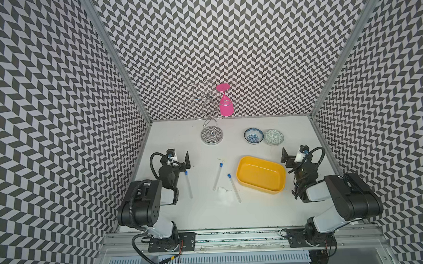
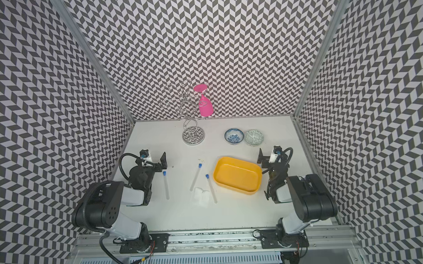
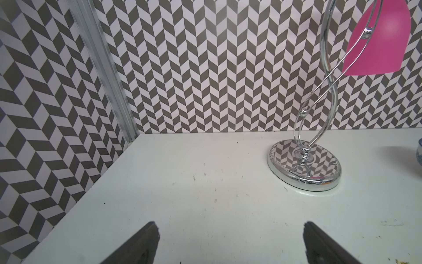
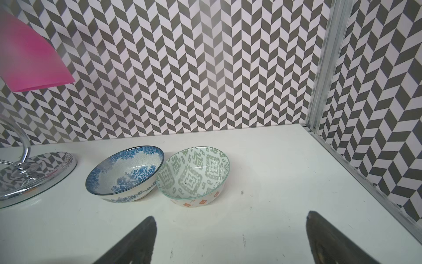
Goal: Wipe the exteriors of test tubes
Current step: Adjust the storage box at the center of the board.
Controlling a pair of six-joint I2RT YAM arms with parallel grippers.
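Three thin, clear test tubes with small blue caps lie flat on the white bench (image 1: 208,215), caps turned toward the far edge. The left test tube (image 1: 189,185) lies just beside the left arm, nearest the left edge. The middle test tube (image 1: 218,177) lies slanted about mid-bench. The right test tube (image 1: 234,188) lies between it and a yellow rounded plastic tray (image 1: 258,187), which stands between the tubes and the right arm. A crumpled white tissue (image 1: 224,194) sits between the rounded ends of the middle and right tubes; whether it touches either, I cannot tell.

In the wrist views, the left gripper (image 3: 230,226) has its fingers spread wide over bare bench, pinching nothing. The right gripper (image 4: 230,221) is likewise spread and empty. Both point toward the far edge, away from the tubes.

Ahead of the left gripper, near the far edge, stands a chrome wire glass stand (image 1: 212,135) with a pink plastic goblet (image 1: 226,108) hanging upside down from it. Ahead of the right gripper, toward the far right corner, a blue floral ceramic bowl (image 1: 253,136) and a green patterned ceramic bowl (image 1: 274,137) sit touching, side by side
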